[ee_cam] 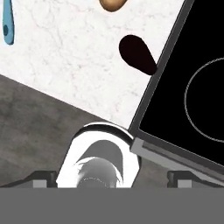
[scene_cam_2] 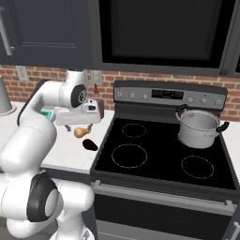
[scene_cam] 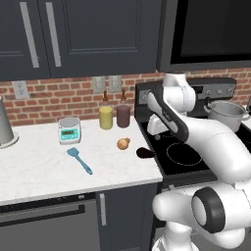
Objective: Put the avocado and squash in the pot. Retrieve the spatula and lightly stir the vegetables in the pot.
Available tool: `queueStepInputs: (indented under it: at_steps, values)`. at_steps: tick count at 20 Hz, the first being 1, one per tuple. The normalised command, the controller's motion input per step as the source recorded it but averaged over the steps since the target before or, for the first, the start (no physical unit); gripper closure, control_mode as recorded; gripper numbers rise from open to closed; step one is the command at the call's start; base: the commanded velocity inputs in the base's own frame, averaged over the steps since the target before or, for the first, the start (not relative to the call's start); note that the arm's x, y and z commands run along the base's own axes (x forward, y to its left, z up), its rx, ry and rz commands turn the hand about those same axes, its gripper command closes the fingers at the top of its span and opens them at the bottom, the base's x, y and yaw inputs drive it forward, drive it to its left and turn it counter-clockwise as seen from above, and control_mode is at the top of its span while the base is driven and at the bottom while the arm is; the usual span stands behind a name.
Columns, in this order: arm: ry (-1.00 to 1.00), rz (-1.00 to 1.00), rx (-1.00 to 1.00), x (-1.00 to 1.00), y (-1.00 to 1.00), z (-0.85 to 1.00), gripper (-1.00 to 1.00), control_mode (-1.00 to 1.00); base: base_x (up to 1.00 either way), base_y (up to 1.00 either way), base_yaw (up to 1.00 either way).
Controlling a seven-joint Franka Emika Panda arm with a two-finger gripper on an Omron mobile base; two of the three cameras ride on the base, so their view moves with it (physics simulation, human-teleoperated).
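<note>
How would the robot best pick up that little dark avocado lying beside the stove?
Probably from straight above, closing across the narrow width of the avocado, fingers on its long sides. It lies flat on the counter near the stove's edge, so a sideways approach looks cramped. The gripper is open.

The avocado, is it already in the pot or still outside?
Outside. The avocado lies on the white counter by the stove's edge; the pot stands on the far back burner.

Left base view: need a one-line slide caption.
Open gripper hovers above the counter's edge; avocado, squash and spatula lie there, pot waits on the stove.
</note>
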Motion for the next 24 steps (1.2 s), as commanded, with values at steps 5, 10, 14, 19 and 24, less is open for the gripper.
queueStepInputs:
  at_steps: [5,10,14,19,24]
  values:
    - [0.10,0.05,-0.11,-0.01,0.04,-0.33,-1.00,-1.00,0.00,0.00,0.00]
    - [-0.03,0.08,0.00,0.33,0.14,-0.40,-1.00,-1.00,0.00,0.00,0.00]
    - [-0.05,0.06,0.00,0.43,0.07,-0.40,-1.00,-1.00,0.00,0.00,0.00]
    - [0.00,0.03,0.00,0.46,0.04,-0.43,-1.00,-1.00,0.00,0.00,0.00]
    - [0.00,0.04,0.00,0.37,0.03,-0.40,-1.00,-1.00,0.00,0.00,0.00]
